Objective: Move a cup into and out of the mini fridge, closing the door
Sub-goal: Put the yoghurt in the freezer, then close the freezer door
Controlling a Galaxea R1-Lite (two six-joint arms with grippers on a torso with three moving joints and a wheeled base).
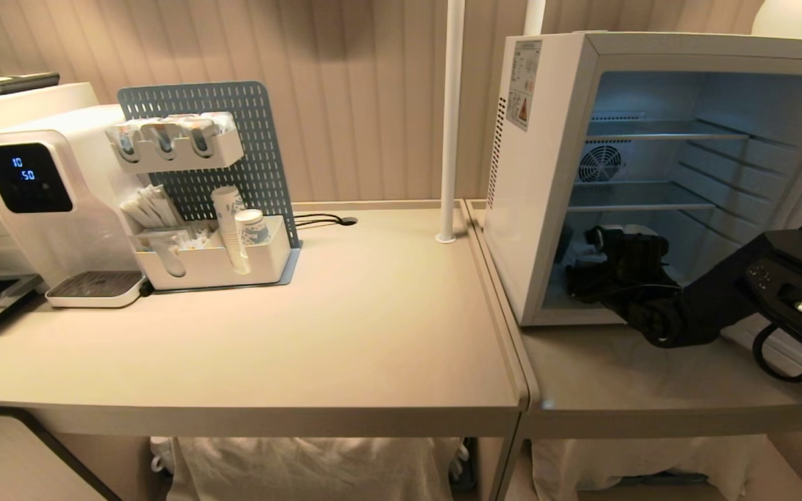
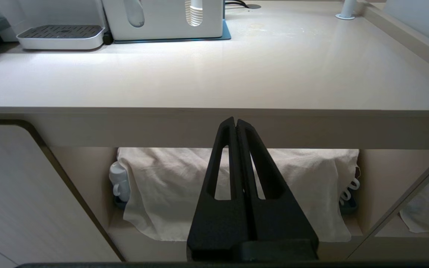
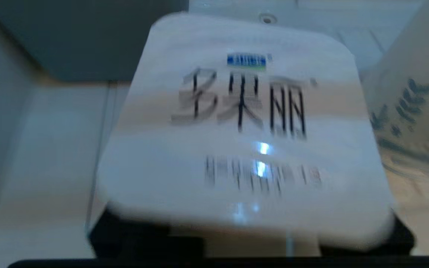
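Presently, the pale beige laminate table (image 1: 373, 334) carries the white boxy mini fridge (image 1: 533, 209) at its right end, and the interior with its glass shelves stands fully exposed, so the door is evidently swung open and out of the head view

The black right gripper (image 1: 603, 268) is reached into the bottom compartment, low on the fridge floor. It is open, though whether its jaws have hold of anything cannot be told from these views

Directly ahead of the right wrist camera, and filling most of that view, sits a small white plastic pot with a square foil lid (image 3: 244, 130) printed in dark characters. This is the task's item

The small white paper cup with the blue-green printed pattern (image 3: 412, 111) stands just beside that pot, off to one side of the claw's line and not between its jaws. It appears upright, though only part of its side wall shows

Judgement: the right arm is much the nearer and is already centred on the pot. The black left gripper (image 2: 235, 121) is closed and empty, parked below the table's front edge, well apart
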